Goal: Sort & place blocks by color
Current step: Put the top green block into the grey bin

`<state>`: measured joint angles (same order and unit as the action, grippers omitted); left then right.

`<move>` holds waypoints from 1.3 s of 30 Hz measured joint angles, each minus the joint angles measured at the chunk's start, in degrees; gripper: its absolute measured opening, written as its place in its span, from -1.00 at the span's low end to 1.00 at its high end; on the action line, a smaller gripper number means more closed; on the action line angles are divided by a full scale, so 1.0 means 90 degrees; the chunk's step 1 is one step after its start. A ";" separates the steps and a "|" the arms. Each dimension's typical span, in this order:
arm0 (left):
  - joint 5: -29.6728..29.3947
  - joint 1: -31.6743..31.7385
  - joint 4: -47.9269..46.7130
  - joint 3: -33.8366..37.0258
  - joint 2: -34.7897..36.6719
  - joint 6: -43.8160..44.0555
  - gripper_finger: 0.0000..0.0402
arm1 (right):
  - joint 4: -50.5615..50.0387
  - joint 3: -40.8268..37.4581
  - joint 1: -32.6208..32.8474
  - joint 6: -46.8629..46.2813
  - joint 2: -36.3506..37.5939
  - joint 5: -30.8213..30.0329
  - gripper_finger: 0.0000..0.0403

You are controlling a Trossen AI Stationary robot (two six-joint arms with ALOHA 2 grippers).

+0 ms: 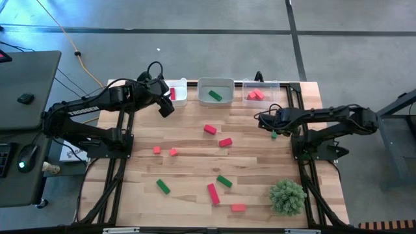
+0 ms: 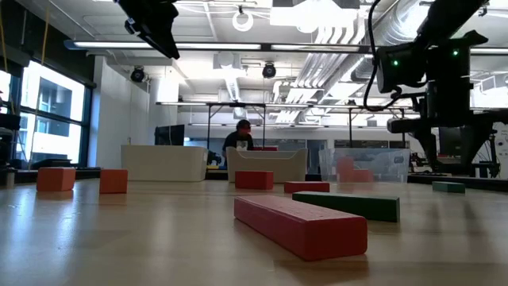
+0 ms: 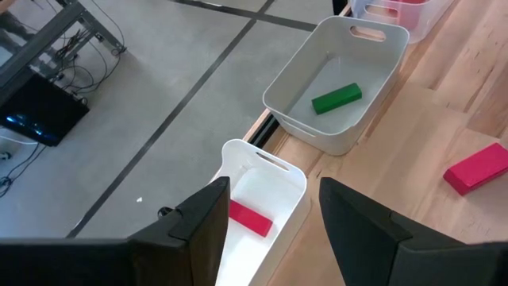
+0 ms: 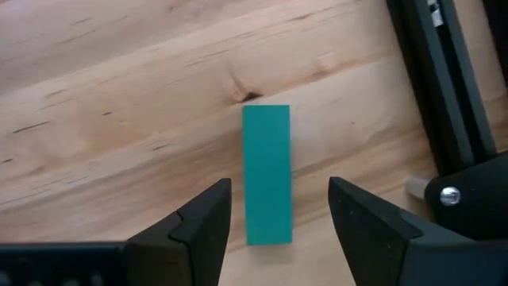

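**Robot Body: Visual Condition**

Both arms are matte black with tubular links and boxy joints. The left arm point(image 1: 84, 114) carries white lettering along its link; a black cable loops above its wrist. The right arm point(image 1: 325, 118) has black cabling bunched near its wrist. Left pincer point(image 3: 270, 218): two broad, dark, wedge-shaped fingers. Right pincer point(image 4: 278, 214): matching dark fingers; a silver screw head point(image 4: 450, 195) shows on adjacent black framing.

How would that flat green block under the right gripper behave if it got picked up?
The flat green oblong block looks solid with straight edges, so it probably stays stiff. Its flat faces suggest it won't roll. Lying between the right gripper's open fingers on the wooden table, it seems light and might slide.
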<state>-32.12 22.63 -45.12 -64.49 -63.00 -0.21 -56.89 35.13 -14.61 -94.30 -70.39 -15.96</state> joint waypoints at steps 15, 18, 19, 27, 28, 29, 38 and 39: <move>0.0000 0.0002 0.0000 0.0000 0.0000 -0.0002 -0.08 | 0.1243 -0.0813 0.0000 -0.0189 -0.0003 -0.0008 0.00; 0.0000 0.0001 0.0000 0.0000 0.0000 -0.0002 -0.08 | 0.1522 -0.1014 0.0000 -0.0185 0.0005 0.0047 0.00; 0.0000 0.0001 0.0000 0.0000 0.0000 -0.0002 -0.08 | 0.1565 -0.1064 0.0000 -0.0183 0.0012 0.0067 0.00; 0.0000 0.0000 0.0010 0.0000 -0.0002 -0.0002 -0.08 | 0.1559 -0.1097 0.0000 -0.0104 0.0012 0.0165 -0.24; 0.0000 0.0000 0.0012 0.0000 -0.0002 -0.0002 -0.08 | 0.1555 -0.1098 0.0000 -0.0100 0.0012 0.0179 -0.31; 0.0000 0.0000 0.0015 0.0000 -0.0002 -0.0002 -0.08 | 0.1565 -0.1098 0.0000 -0.0097 0.0012 0.0187 -0.38; 0.0002 0.0002 0.0241 0.0000 -0.0002 0.0150 -0.08 | 0.1237 -0.0579 0.0013 0.0804 -0.0017 0.0493 -0.62; 0.0006 0.0001 0.0273 0.0000 -0.0002 0.0238 -0.08 | 0.1254 -0.0506 0.0010 0.0972 -0.0017 0.0512 -0.62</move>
<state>-32.07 22.64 -42.66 -64.49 -63.02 1.94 -45.61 30.58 -14.52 -85.55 -70.54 -11.35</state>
